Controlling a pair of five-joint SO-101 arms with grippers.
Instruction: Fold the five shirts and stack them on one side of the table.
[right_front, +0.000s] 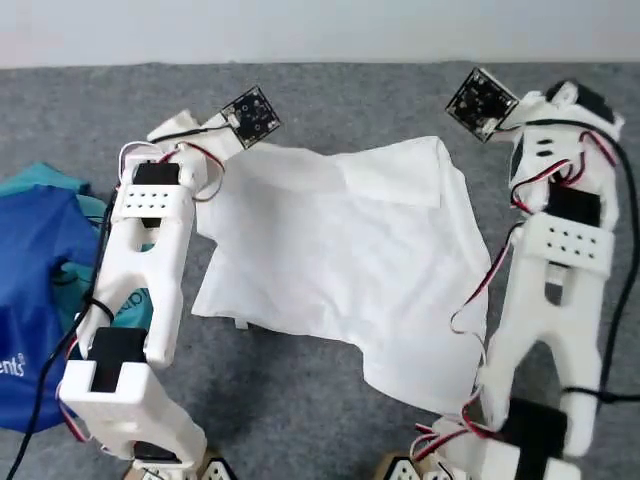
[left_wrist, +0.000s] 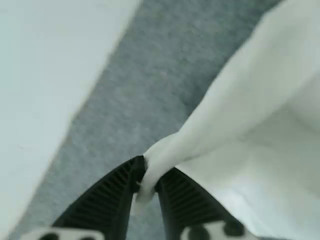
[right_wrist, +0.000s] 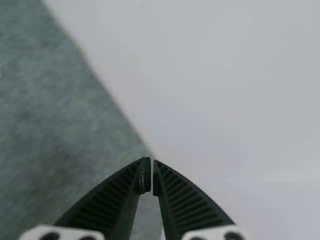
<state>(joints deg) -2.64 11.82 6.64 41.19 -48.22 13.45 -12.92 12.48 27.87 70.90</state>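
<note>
1. We find the white shirt (right_front: 340, 260) spread mostly flat on the grey table (right_front: 300, 400), between the two arms.
2. The left gripper (left_wrist: 146, 182) is clamped on a bunched far corner of this shirt. Cloth runs taut from the pinch, so we judge the hold serves to lift that edge for a fold.
3. The right gripper (right_wrist: 151, 177) has its jaws closed on nothing, near the table's far edge and off the cloth.
4. A blue shirt (right_front: 35, 270) and a teal shirt (right_front: 50, 180) lie heaped at the left side, which we judge keeps them out of the working area.
</note>
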